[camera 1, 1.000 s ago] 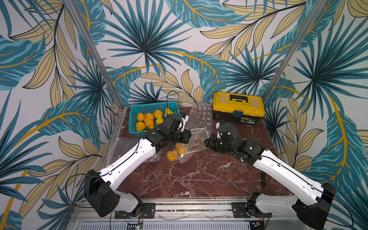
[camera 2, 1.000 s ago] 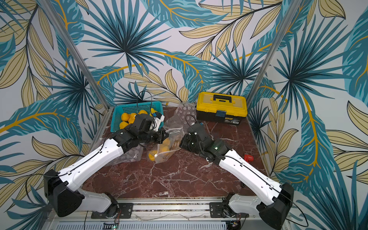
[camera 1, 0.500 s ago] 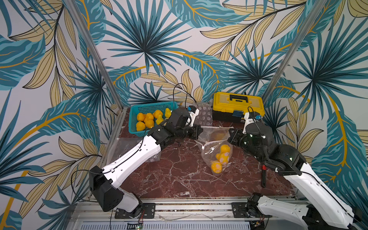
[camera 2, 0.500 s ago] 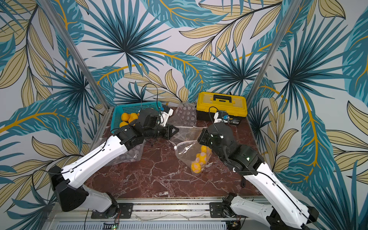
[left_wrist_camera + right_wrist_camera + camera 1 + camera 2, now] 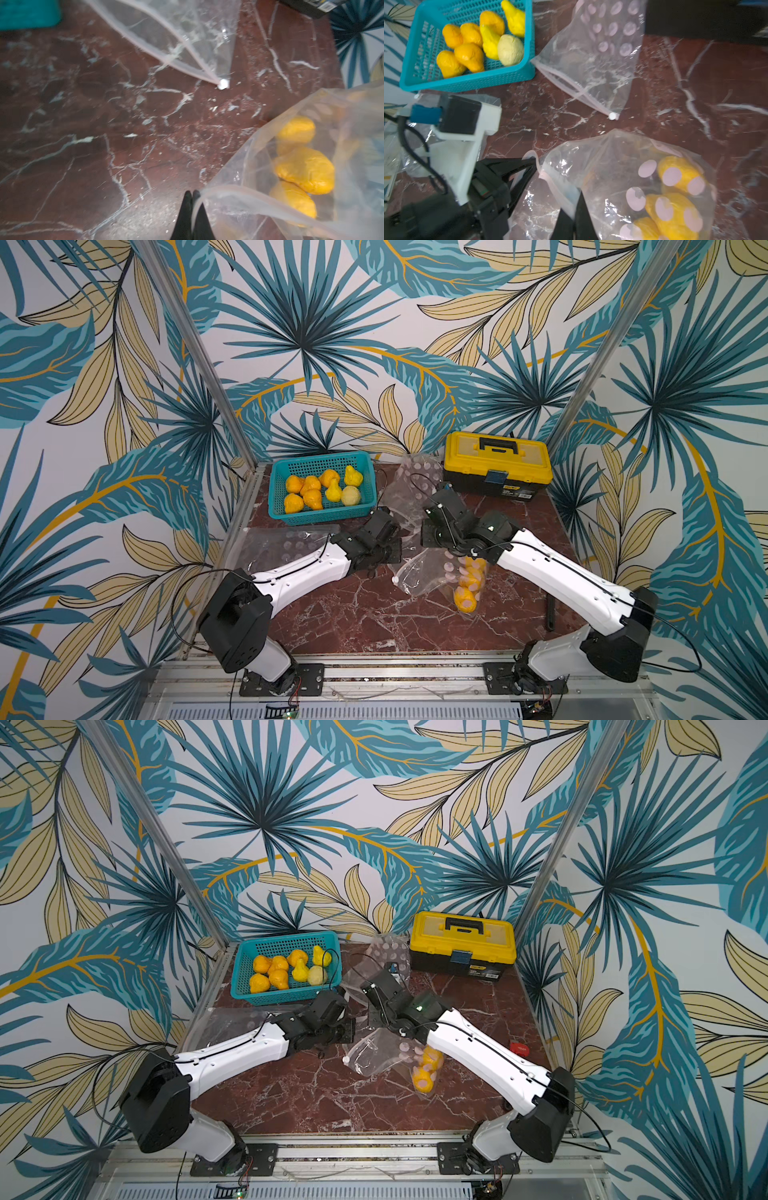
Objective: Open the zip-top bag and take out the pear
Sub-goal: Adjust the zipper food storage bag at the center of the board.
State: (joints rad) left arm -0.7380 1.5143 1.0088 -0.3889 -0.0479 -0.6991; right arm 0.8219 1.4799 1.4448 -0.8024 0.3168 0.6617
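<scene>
The zip-top bag, clear with pink dots, lies on the marble table right of centre in both top views. Several yellow pears sit at its low end. My left gripper is shut on one lip of the bag's rim. The right gripper is shut on the other lip, just beside the left gripper. The mouth looks parted in the left wrist view, where the pears show through the plastic. In a top view both wrists meet over the bag.
A teal basket holding several pears stands at the back left, with a yellow toolbox at the back right. One empty dotted bag lies between them and another under the left arm. A small red object is near the right edge.
Half a second ago both arms held the bag stretched and hanging above the table. Now they have come down and together, and the bag rests on the table right of centre.
</scene>
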